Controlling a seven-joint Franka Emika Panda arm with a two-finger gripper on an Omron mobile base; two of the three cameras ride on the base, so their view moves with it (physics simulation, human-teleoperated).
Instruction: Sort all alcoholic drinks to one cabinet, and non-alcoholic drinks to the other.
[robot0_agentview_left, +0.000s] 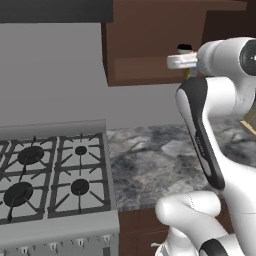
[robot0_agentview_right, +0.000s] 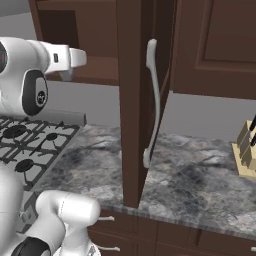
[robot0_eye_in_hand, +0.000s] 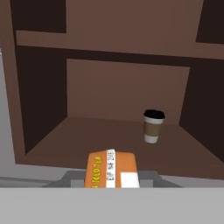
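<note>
My gripper (robot0_eye_in_hand: 111, 178) is shut on a small orange carton (robot0_eye_in_hand: 111, 168) with yellow lettering, held just in front of the open dark brown wall cabinet (robot0_eye_in_hand: 122, 94). The cabinet has a plain brown inside and one shelf board (robot0_eye_in_hand: 109, 46). A tan paper coffee cup (robot0_eye_in_hand: 153, 126) with a dark lid stands upright on the cabinet floor, right of centre and behind the carton. From the left base view, the cup's lid (robot0_agentview_left: 184, 48) peeks above my white hand (robot0_agentview_left: 181, 61) at the cabinet's mouth. A tall door with a long curved silver handle (robot0_agentview_right: 152, 100) stands open to the right.
A gas stove (robot0_agentview_left: 45, 175) sits below and left of the cabinet, under a grey range hood (robot0_agentview_left: 55, 10). Marbled grey counter (robot0_agentview_left: 150, 160) runs to the right. A wooden knife block (robot0_agentview_right: 245, 150) stands on the counter's far right. A closed panelled cabinet door (robot0_agentview_right: 220, 45) hangs above it.
</note>
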